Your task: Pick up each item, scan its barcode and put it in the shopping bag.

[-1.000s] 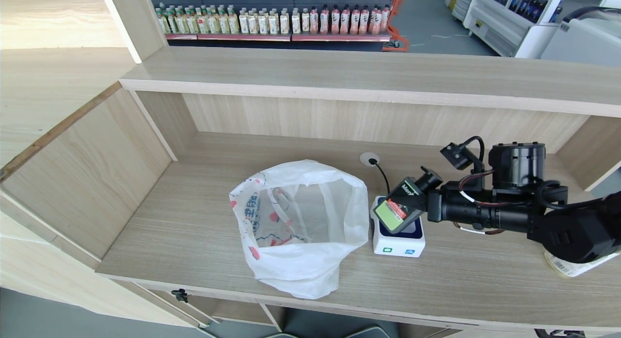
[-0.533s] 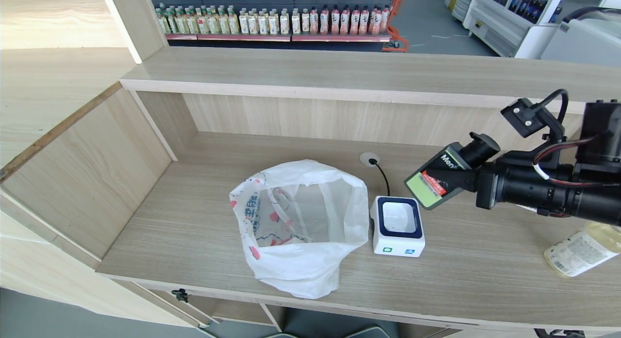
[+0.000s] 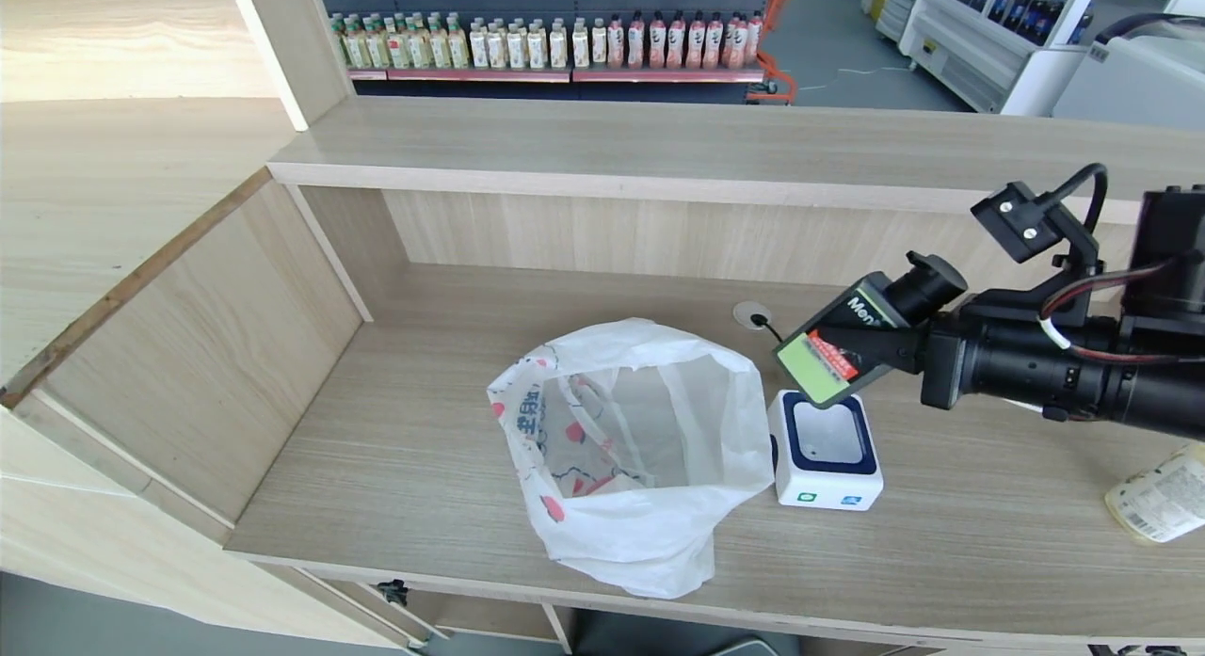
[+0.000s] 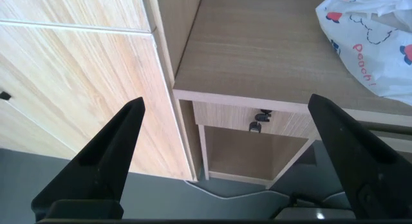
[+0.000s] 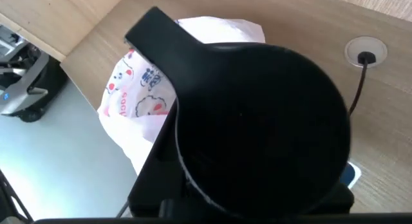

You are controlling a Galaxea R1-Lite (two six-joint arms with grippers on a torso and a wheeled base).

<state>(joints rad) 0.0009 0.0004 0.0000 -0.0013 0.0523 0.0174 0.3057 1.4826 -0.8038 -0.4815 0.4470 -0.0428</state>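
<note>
Transfer of the dark pump bottle into the shopping bag [image 3: 640,449] seems to be the step in hand. The right tool [image 3: 871,345] is clamped on the bottle and holds it tilted in the air, above the far side of the scanner [image 3: 828,449] and just beside the bag's open mouth. The bag stands on the counter [image 3: 377,449], touching the scanner's side.

To do this step well, the arm should carry the bottle sideways toward the robot's left, staying higher than the bag's rim, because the thin plastic will probably fold inward if it is pushed. The bottle should come over the middle of the opening and go down a little before the fingers release it. The cable behind the scanner should also be avoided. A bottle [image 3: 1163,505] lies at the counter's right end and is probably the next item.

The left tool [image 4: 225,102] hangs with its fingers wide apart beyond the counter's left front corner, holding nothing.

One second ago the bottle was low, directly on the scanner's window. Half a second ago it was lifted up and away to the right. Now it is again nearer to the scanner and the bag. The head camera has also turned, so bag and scanner only appear shifted to the right.
</note>
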